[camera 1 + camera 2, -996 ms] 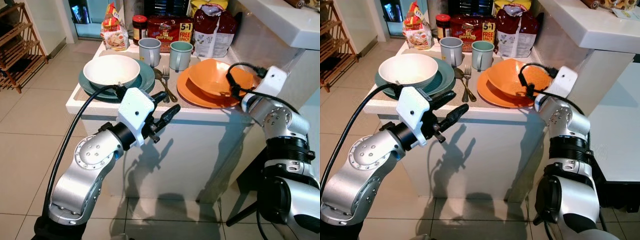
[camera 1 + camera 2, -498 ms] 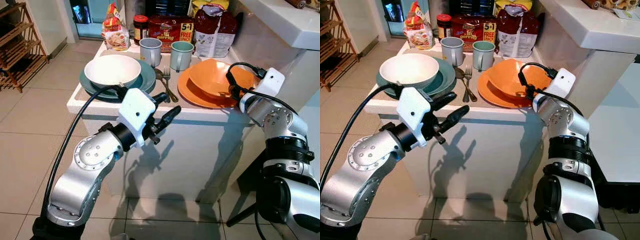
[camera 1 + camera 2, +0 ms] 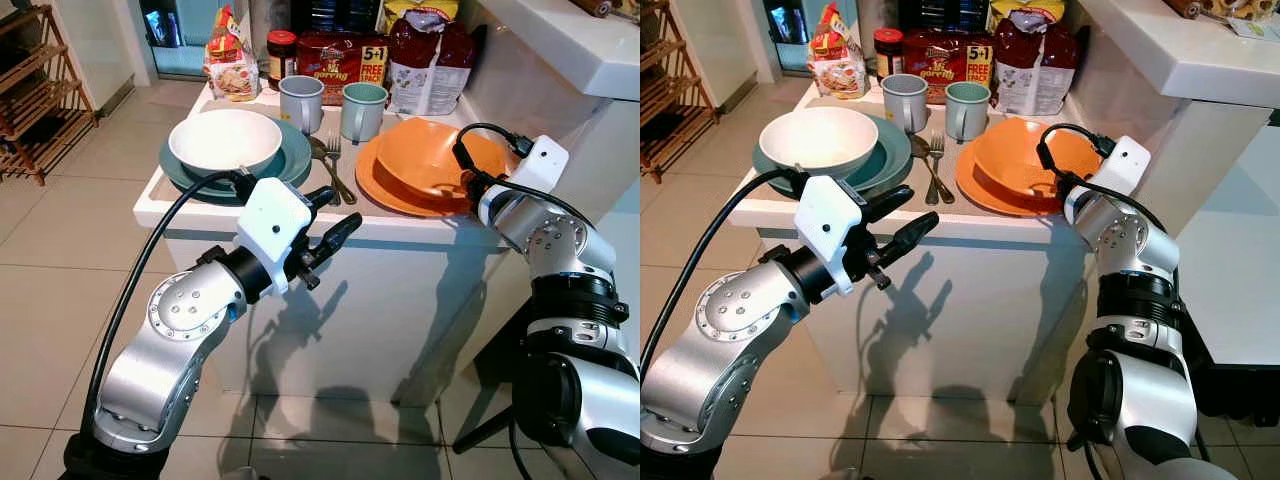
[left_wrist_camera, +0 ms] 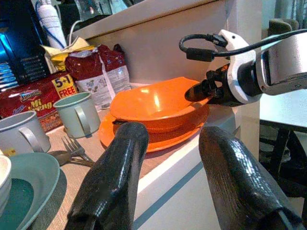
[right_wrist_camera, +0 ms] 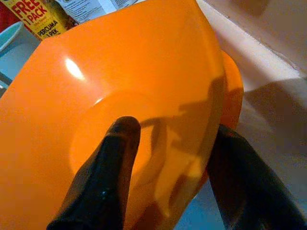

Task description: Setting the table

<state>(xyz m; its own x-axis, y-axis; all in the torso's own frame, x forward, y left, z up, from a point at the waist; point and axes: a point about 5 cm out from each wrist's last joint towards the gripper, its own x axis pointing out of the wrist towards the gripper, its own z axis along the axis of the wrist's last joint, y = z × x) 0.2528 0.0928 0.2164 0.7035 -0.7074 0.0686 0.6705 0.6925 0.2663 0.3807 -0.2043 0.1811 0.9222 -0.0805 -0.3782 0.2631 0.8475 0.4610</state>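
The orange bowl [image 3: 432, 153], resting on the orange plate [image 3: 385, 188] at the table's right side, is being straddled at its near-right rim by the unclenched right pincer [image 5: 168, 177].

The right gripper [image 4: 211, 91] sits at the right rim of the orange bowl [image 3: 432, 155], its fingertips hidden from the head cameras behind its white wrist housing and cable. In the right wrist view the bowl runs off the picture's edges, and whether the fingers [image 5: 112, 158] press the rim cannot be told. The orange plate [image 3: 385, 190] is mostly covered by the bowl. The green plate [image 3: 290, 160] lies largely under the white bowl [image 3: 224, 139]. Food packets [image 3: 428, 60] at the far end of the table [image 3: 390, 228] are cut off by the top edge; their small print is unreadable. The spoon beside the fork [image 3: 334, 160] is partly hidden
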